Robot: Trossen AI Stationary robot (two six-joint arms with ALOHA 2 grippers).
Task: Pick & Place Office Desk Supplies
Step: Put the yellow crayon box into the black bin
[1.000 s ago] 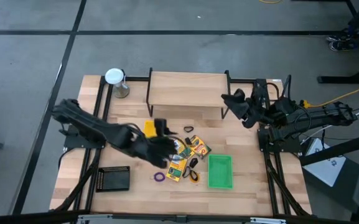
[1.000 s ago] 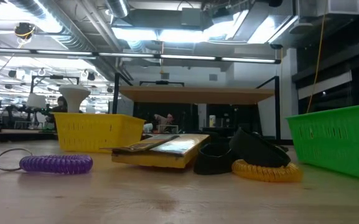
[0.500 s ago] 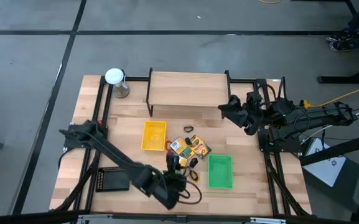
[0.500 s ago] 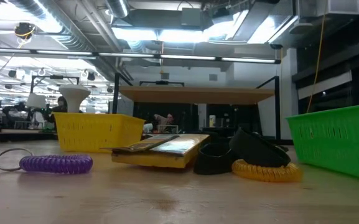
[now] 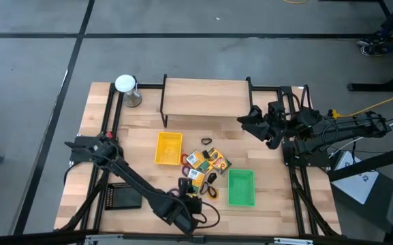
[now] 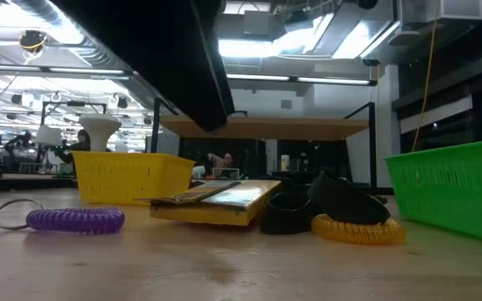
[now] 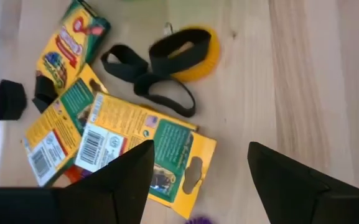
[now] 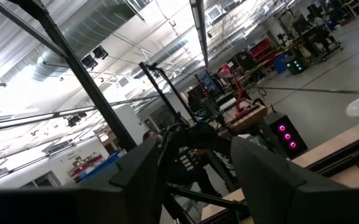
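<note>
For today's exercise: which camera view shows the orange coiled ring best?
The low view: the orange coiled ring lies only partly covered, coils visible. The left wrist view shows it under a black strap, the high view only a speck, the right wrist view nothing.

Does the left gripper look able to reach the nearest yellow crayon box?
Probably yes: the left gripper hangs open just above the yellow crayon box, with nothing lying on top of it.

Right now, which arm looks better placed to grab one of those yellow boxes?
The left. Its gripper hangs open directly above the yellow boxes. The right gripper waits raised near the shelf's right end, pointing away from the pile.
</note>
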